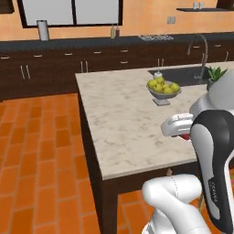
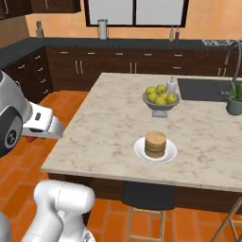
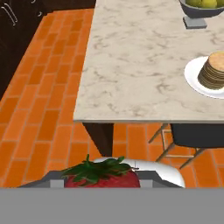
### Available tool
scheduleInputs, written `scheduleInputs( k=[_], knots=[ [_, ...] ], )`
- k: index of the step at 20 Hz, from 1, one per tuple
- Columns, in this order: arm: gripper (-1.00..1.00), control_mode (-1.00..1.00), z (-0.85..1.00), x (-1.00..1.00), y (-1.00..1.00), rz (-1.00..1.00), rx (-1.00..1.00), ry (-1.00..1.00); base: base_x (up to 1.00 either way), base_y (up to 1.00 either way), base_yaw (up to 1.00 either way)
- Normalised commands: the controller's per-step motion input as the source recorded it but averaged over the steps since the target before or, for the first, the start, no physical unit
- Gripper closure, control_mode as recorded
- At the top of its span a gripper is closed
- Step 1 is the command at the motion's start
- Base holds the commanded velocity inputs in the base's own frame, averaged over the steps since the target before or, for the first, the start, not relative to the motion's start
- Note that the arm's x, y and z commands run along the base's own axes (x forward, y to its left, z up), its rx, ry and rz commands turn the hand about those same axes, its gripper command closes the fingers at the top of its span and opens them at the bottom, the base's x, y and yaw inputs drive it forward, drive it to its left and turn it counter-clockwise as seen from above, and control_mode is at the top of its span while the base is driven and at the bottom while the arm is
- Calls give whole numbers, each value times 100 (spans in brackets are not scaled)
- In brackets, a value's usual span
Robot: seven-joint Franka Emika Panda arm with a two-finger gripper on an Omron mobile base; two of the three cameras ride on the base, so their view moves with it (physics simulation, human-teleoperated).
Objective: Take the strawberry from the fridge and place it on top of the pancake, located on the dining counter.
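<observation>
The strawberry [image 3: 103, 176], bright red with green leaves, sits between the fingers at the bottom of the hand view, and my gripper [image 2: 33, 137] is shut on it. A red sliver of the fruit shows under the white hand [image 1: 184, 136]. The gripper hangs above the orange floor just off the near left corner of the dining counter [image 2: 104, 127]. The pancake [image 2: 155, 143] is a tan stack on a white plate [image 2: 141, 152] near the counter's front edge, to the right of the gripper. In the hand view the pancake [image 3: 214, 71] is at the right edge. The fridge is out of view.
A grey bowl of yellow-green fruit [image 2: 160, 98] stands behind the plate. A sink with a faucet [image 1: 201, 55] and a potted plant [image 2: 235, 101] occupy the counter's far right. A dark stool [image 2: 147, 198] is tucked under the front edge. Black-topped wall counters [image 1: 68, 45] line the back.
</observation>
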Motion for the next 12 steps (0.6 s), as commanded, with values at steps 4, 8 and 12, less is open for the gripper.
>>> scheduleInputs(
  k=[4,8,12],
  knots=[
    [100,100,0,0,0,0,0,0,9,-100,0],
    [100,100,0,0,0,0,0,0,59,-95,9],
    [100,100,0,0,0,0,0,0,100,-47,19]
  ],
)
